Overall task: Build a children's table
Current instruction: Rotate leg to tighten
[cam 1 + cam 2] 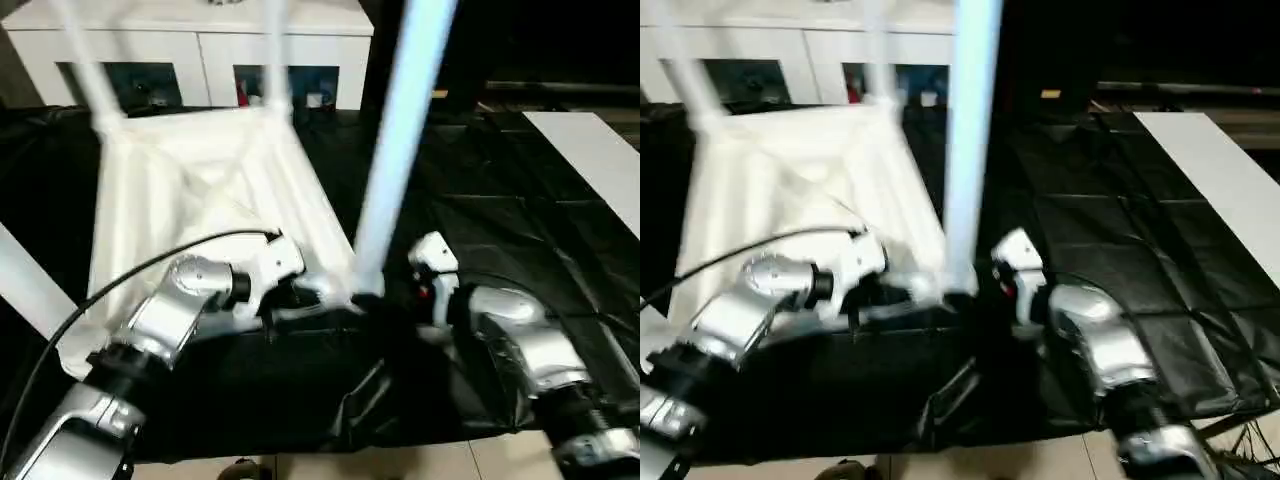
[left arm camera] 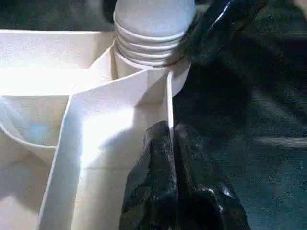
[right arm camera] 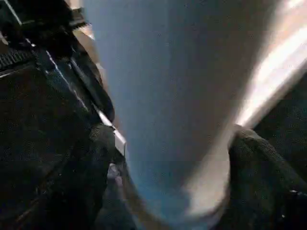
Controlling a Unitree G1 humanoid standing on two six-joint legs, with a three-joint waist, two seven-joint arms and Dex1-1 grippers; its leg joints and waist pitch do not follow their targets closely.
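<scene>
Tabletop (image 1: 200, 190) lies underside up; my left tool (image 2: 170, 158), pinched shut on its corner rib, steadies it. My right tool (image 3: 168, 158) brackets the leg (image 1: 400, 150) at that socket; I'd keep it upright while twisting.

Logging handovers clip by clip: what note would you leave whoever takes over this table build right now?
Left gripper: shut on a rib of the upturned white ribbed plastic tabletop, beside its near corner socket.
Right gripper: at the base of the long white tapered leg in that socket; grip unclear.
Done: tabletop lies underside up on the black sheet; three other white legs stand up.
Left: the near leg's threads show; screw home, then flip.
</scene>
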